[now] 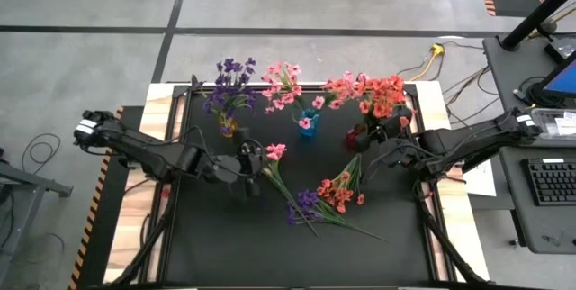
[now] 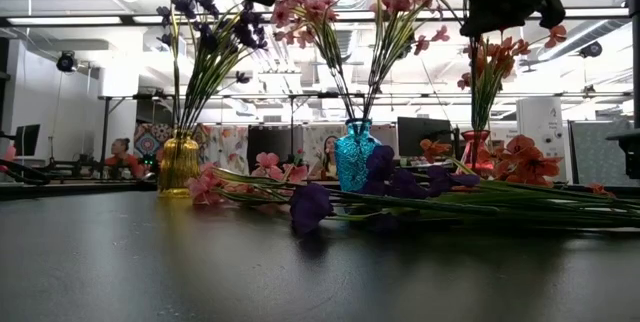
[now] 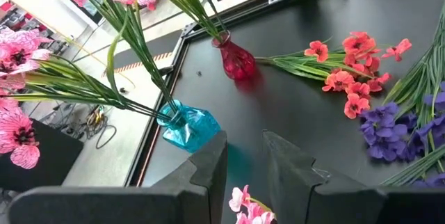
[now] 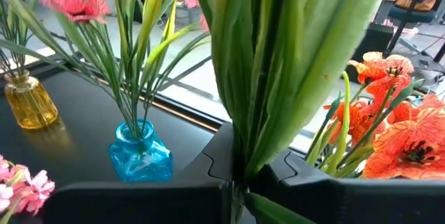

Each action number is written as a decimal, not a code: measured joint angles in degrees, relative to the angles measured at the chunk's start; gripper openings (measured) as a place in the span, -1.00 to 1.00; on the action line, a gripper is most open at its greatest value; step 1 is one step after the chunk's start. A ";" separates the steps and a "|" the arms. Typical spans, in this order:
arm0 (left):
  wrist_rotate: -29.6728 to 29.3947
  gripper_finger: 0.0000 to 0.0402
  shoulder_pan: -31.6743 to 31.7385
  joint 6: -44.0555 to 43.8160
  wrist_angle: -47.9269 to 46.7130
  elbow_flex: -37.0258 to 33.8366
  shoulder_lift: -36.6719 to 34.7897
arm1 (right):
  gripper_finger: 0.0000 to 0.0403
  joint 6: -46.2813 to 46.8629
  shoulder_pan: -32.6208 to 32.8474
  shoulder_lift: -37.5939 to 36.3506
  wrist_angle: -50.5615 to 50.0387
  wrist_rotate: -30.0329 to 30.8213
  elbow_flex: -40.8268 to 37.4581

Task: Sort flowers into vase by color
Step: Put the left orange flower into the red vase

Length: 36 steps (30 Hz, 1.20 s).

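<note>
Right hand (image 4: 233,175) is closed on a bundle of green stems carrying coral-red blossoms (image 1: 382,94) and holds it at the far right of the bench, directly over the red vase (image 1: 357,137); whether the stem ends have entered the neck cannot be determined. Left hand (image 3: 243,168) hovers with its fingers slightly apart and nothing between them, above a pink sprig (image 1: 275,152) lying near the middle of the black bench (image 1: 225,245). Three vases stand in a row along the far edge. The yellow vase (image 2: 179,163) holds purple blossoms (image 1: 232,74), the blue vase (image 2: 355,156) holds pink blossoms (image 1: 283,81), and the red vase already carries coral-red stems in the low view. Judged from this arrangement, the sort is well advanced and colour separation is consistent so far. Remaining work lies loose on the bench in front of the vases: the pink sprig, a purple cluster (image 1: 306,200) and a coral-red cluster (image 1: 340,191), their stems overlapping one another. These three items appear to be the final ones, each destined for its matching vase, after the right hand's bundle has been seated.
</note>
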 joint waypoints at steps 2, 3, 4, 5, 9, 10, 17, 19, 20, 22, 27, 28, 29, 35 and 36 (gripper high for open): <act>0.00 -0.63 -0.02 -0.01 0.04 0.00 0.30 | -0.89 0.07 0.00 0.04 -0.07 -0.31 0.00; 0.00 -0.63 -0.02 0.00 0.05 0.00 0.49 | -0.89 0.12 0.00 0.04 -0.14 -0.31 0.00; 0.00 -0.63 -0.02 0.00 0.07 0.00 0.68 | -0.89 0.12 0.00 0.04 -0.17 -0.31 0.00; -0.02 -0.63 -0.02 0.00 0.07 0.00 0.90 | -0.89 0.06 0.00 0.06 -0.19 -0.31 0.00; -0.04 -0.63 -0.02 0.00 0.07 -0.02 1.50 | -0.91 0.01 0.00 0.04 -0.57 -0.28 0.00; -0.02 -0.63 -0.02 0.00 0.07 -0.02 1.55 | -0.91 0.01 0.00 0.04 -0.59 -0.28 0.00; -0.09 -0.63 -0.02 0.00 0.20 -0.02 1.55 | -0.90 0.00 0.00 0.07 -0.59 -0.28 0.00; -0.09 -0.63 -0.02 0.00 0.20 -0.02 1.55 | -0.90 -0.01 0.00 0.07 -0.59 -0.28 0.00; -0.09 -0.63 -0.02 0.00 0.20 -0.02 1.55 | -0.90 -0.01 0.00 0.09 -0.59 -0.28 0.00; -0.09 -0.63 -0.02 0.00 0.20 -0.02 1.55 | -0.90 -0.01 0.00 0.09 -0.59 -0.28 0.00; -0.09 -0.62 -0.02 0.00 0.18 -0.02 1.55 | -0.90 -0.03 0.00 0.11 -0.60 -0.26 0.00; -0.09 -0.62 -0.02 0.00 0.19 -0.02 1.55 | -0.90 -0.03 0.00 0.11 -0.61 -0.26 0.00; -0.09 -0.62 -0.02 0.00 0.17 -0.02 1.55 | -0.90 -0.03 0.00 0.11 -0.61 -0.26 0.00; -0.09 -0.62 -0.02 0.16 0.37 -0.02 1.55 | -0.90 0.94 0.00 0.17 -0.53 1.61 -0.86; -0.09 -0.62 -0.02 0.17 0.48 -0.02 1.55 | -0.90 1.29 0.00 0.15 -0.47 1.88 -1.04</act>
